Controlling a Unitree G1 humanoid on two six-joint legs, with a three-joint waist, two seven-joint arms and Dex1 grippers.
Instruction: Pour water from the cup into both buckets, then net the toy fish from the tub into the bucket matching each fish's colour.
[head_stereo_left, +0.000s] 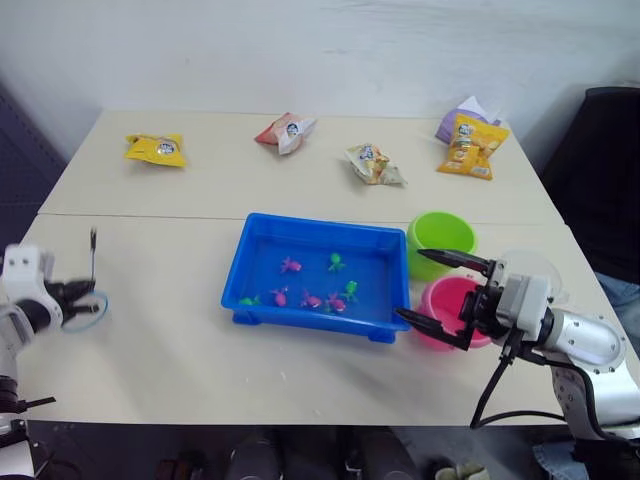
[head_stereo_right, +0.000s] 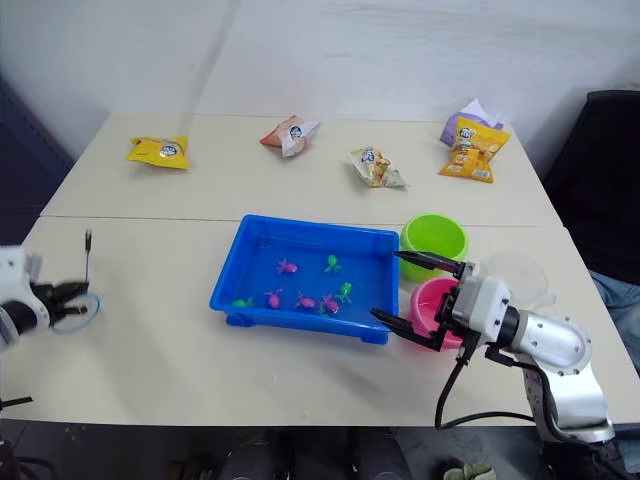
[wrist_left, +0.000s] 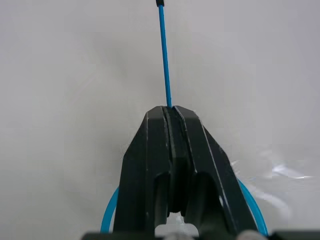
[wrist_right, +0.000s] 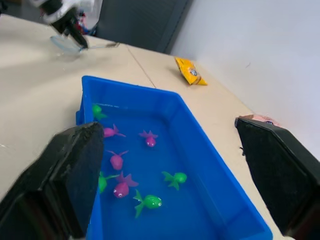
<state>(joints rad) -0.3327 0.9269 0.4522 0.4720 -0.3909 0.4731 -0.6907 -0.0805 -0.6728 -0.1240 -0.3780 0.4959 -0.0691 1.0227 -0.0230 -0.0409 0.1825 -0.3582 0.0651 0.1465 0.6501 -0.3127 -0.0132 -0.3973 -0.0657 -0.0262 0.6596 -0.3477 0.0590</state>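
At the desk's left edge, the left gripper (head_stereo_left: 70, 297) pinches the net (head_stereo_left: 88, 300) by its stick, ready for fishing. The right gripper (head_stereo_left: 440, 295) hangs spread between the tub (head_stereo_left: 315, 235) and the pink bucket (head_stereo_left: 452, 297), holding nothing.

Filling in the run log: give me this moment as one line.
left gripper: shut on net | right gripper: open, by buckets | fish: in tub | cup: on table

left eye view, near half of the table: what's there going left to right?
Left end effector shut on the net → blue tub with toy fish → pink bucket → open right end effector over it.
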